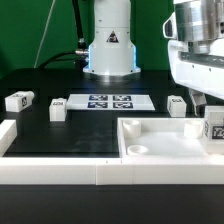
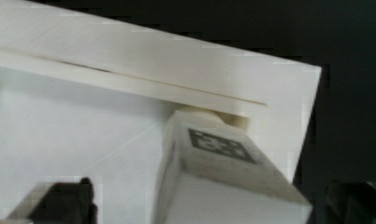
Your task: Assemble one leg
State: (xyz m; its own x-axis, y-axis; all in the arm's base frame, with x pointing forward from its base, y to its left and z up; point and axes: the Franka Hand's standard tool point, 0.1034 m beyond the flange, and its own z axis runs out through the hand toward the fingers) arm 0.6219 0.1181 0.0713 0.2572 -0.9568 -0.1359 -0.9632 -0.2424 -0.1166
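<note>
The leg point(image 2: 229, 160), a white blocky post with a black-and-white tag, stands in a corner of the large white tray-like part point(image 2: 96, 110). In the exterior view it shows at the right edge point(image 1: 215, 129), inside that part point(image 1: 160, 140). My gripper point(image 2: 206, 203) is above it, its dark fingers point(image 2: 64, 200) on either side of the leg with a gap showing on each side. It is open and holds nothing. The gripper's body point(image 1: 200, 55) hangs over the right end of the tray-like part.
Three more small white tagged legs lie on the black table: at the exterior view's left point(image 1: 18, 101), beside it point(image 1: 57, 108) and at the right point(image 1: 176, 104). The marker board point(image 1: 108, 101) lies in front of the robot base point(image 1: 108, 50). A white rail point(image 1: 60, 170) runs along the front.
</note>
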